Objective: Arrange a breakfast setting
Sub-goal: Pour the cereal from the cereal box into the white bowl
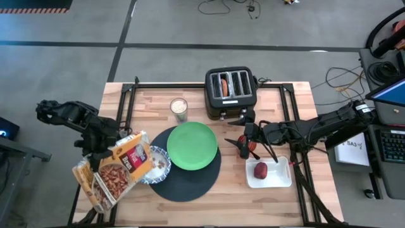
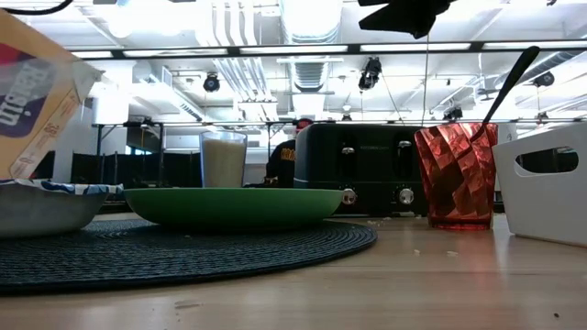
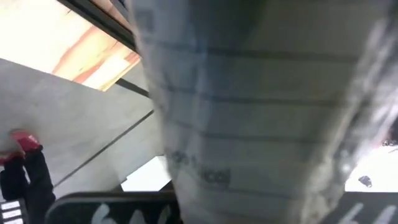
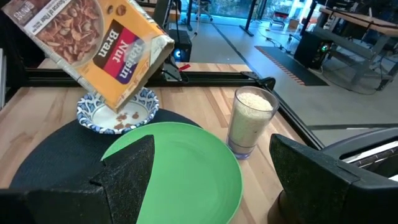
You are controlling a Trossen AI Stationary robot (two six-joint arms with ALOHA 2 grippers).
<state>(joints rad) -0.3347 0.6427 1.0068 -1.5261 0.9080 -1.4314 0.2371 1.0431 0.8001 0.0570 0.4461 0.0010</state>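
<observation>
**Pouring cereal into the bowl while the right arm waits over the cup**

Holding a Raisin Nut Bran cereal box [image 1: 112, 172], the left gripper [image 1: 101, 154] is at the left side of the table [image 1: 297, 206], with its fingers pressed together on the box. The box is tilted, its open corner pointing down over the blue-and-white patterned bowl [image 1: 157, 166]. In the right wrist view some brown flakes [image 4: 127, 116] already lie in the bowl, just under the box opening. The bowl sits on the left edge of the round dark placemat [image 1: 187, 182], touching or almost touching the green plate [image 1: 192, 145], which lies on the upper part of the same mat.

The right gripper [image 1: 243, 145] hangs above the table just to the right of the plate, with its fingers [image 4: 129, 165] spread wide and holding nothing. Under it stands the small red cup [image 2: 453, 175] with the metal spoon [image 2: 506, 81] leaning inside it, handle up. Beside the cup is a white tray [image 1: 269, 175] with the dark red fruit [image 1: 261, 170] in it.

Behind the plate stands a glass of pale grains, maybe rice [image 1: 179, 108], and to its right a black toaster [image 1: 231, 93] with something orange-brown, maybe the bagel [image 1: 224, 85], in one slot. In the low view a person [image 2: 286, 156] in dark clothes shows far behind the toaster.
</observation>
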